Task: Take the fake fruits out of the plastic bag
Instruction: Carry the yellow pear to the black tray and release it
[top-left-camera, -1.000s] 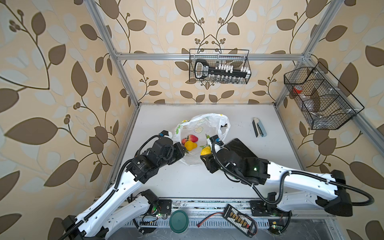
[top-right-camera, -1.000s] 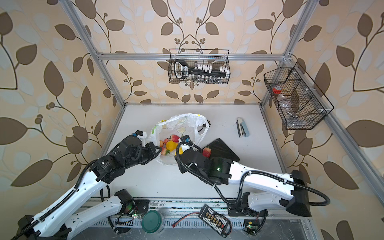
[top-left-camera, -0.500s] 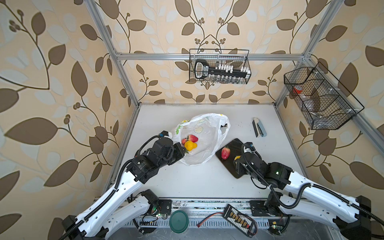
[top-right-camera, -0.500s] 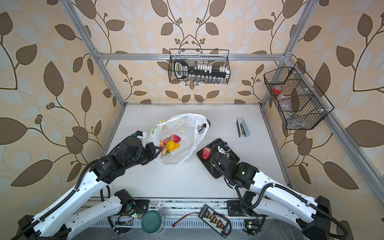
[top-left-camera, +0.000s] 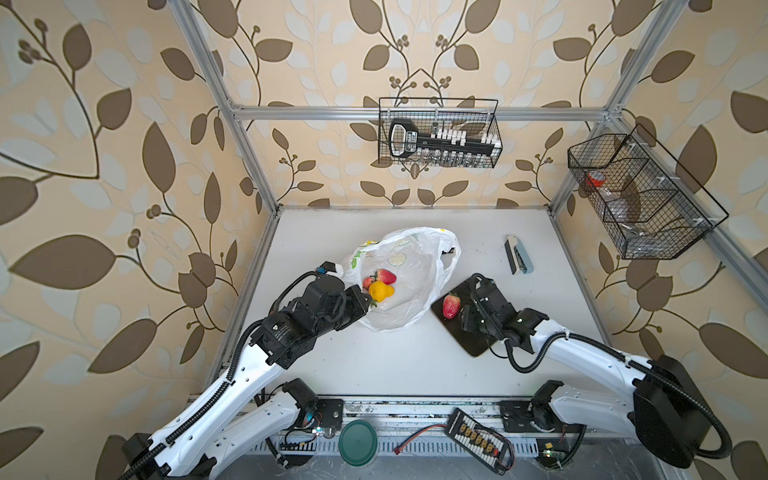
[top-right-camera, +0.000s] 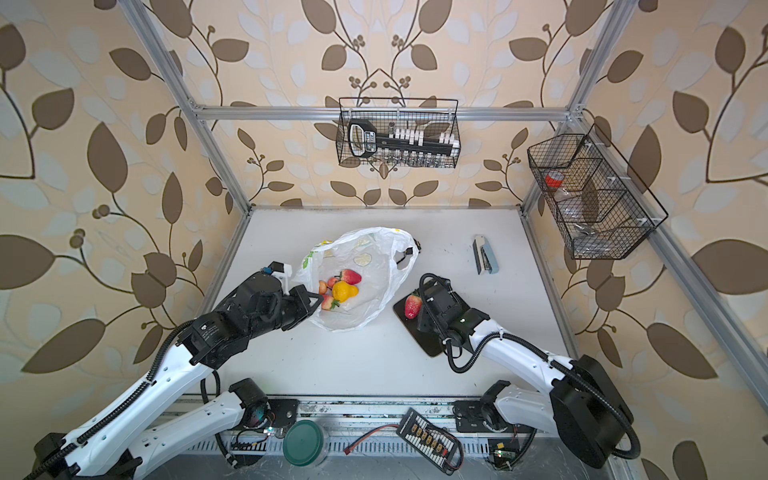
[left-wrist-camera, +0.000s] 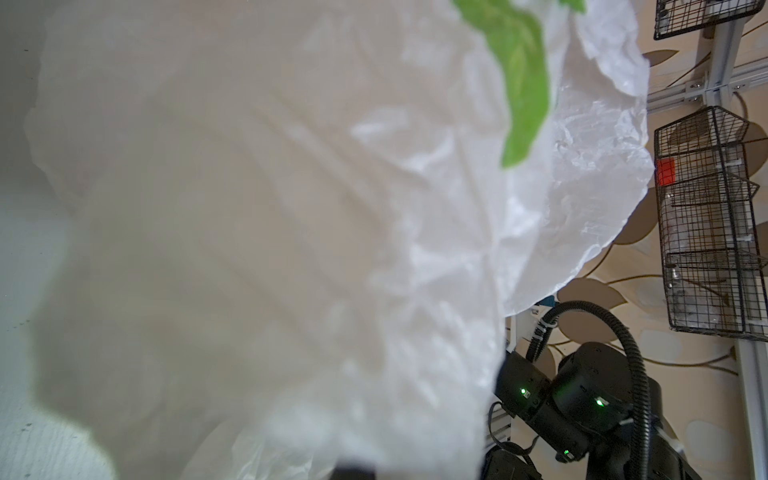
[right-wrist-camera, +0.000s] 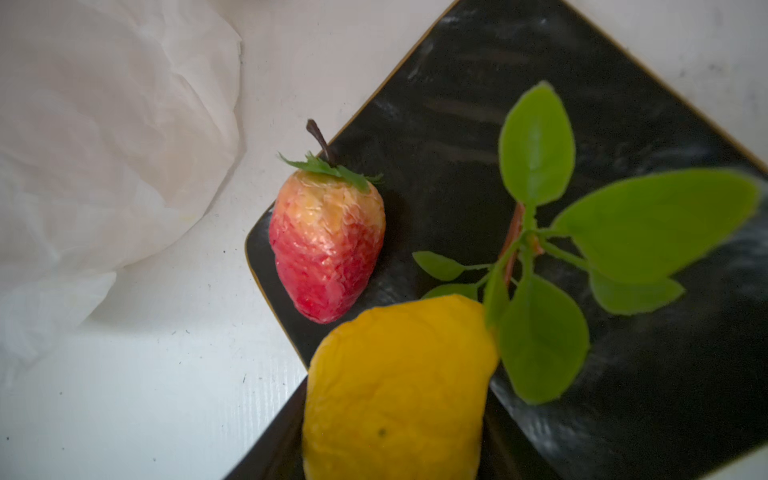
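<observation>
The white plastic bag (top-left-camera: 415, 266) (top-right-camera: 374, 253) lies open mid-table. Several fake fruits sit inside: a red strawberry (top-left-camera: 386, 276), a yellow pear (top-left-camera: 380, 291) and small red-yellow ones (top-right-camera: 328, 302). My left gripper (top-left-camera: 362, 301) (top-right-camera: 313, 300) is shut on the bag's near rim; the bag (left-wrist-camera: 291, 208) fills the left wrist view. My right gripper (top-left-camera: 467, 309) (top-right-camera: 424, 309) hovers over a black plate (top-left-camera: 478, 345) (right-wrist-camera: 623, 104), holding a yellow lemon (right-wrist-camera: 395, 395) with green leaves (right-wrist-camera: 536, 145). A strawberry (top-left-camera: 451, 305) (right-wrist-camera: 328, 245) lies on the plate's corner.
A grey stapler (top-left-camera: 518, 254) lies at the back right. Wire baskets hang on the back wall (top-left-camera: 438, 133) and the right wall (top-left-camera: 640, 195). A green lid (top-left-camera: 357, 442) and a connector board (top-left-camera: 478, 440) sit below the table's front edge.
My right gripper has carried the lemon from the bag's mouth rightward to above the black plate. The left arm has kept still, holding the bag.
</observation>
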